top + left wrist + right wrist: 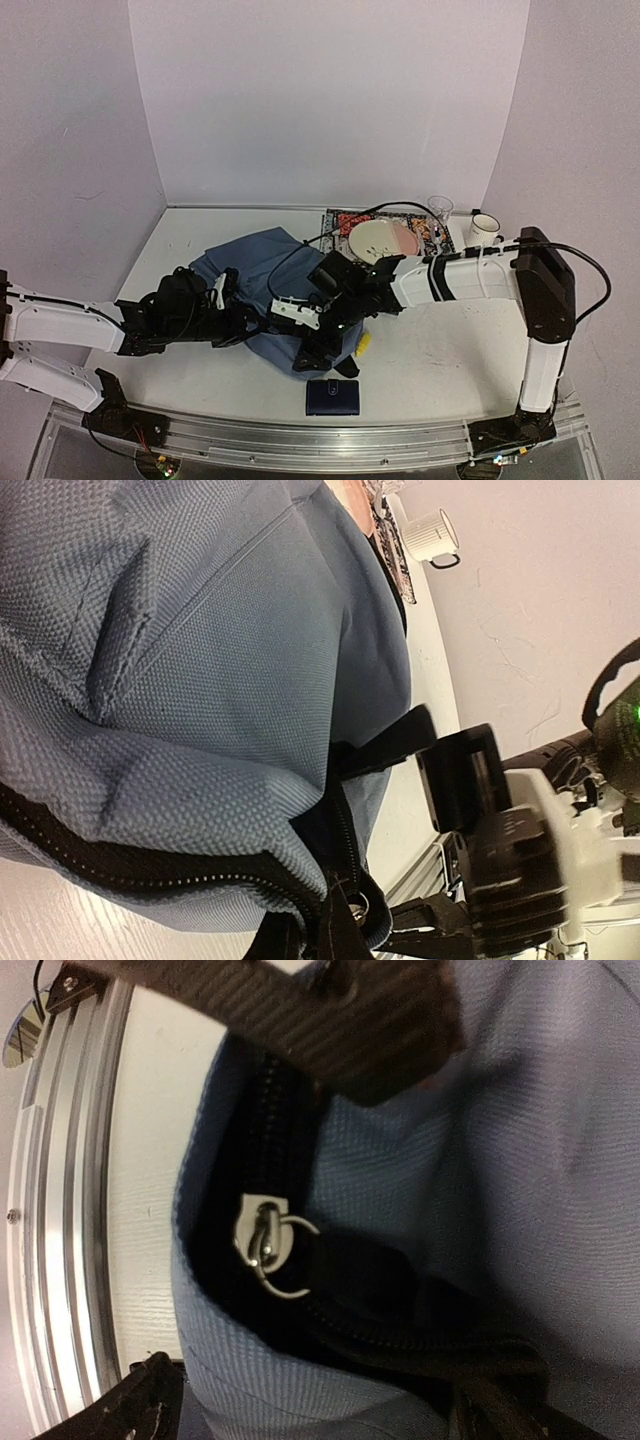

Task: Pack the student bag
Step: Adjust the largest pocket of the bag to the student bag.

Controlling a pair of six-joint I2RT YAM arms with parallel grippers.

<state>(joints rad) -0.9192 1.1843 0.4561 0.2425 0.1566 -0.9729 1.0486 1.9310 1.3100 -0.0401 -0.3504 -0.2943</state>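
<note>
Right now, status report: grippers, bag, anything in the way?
Left gripper shut against the student bag. Right gripper open over the zipper pull, holding nothing. Navy wallet lies just in front, untouched.

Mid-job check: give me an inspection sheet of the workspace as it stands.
Surface: white table, no spills seen.
Job's things: student bag slumped mid-table, zip pull exposed.
Clutter: navy wallet, plate, mug, clear cup.
Grippers: left gripper shut, seemingly pinching bag fabric; right gripper open over the zip pull.
Cables: black cable arcs above the plate.
Surroundings: white walls, metal rail along the table's front edge.
</note>
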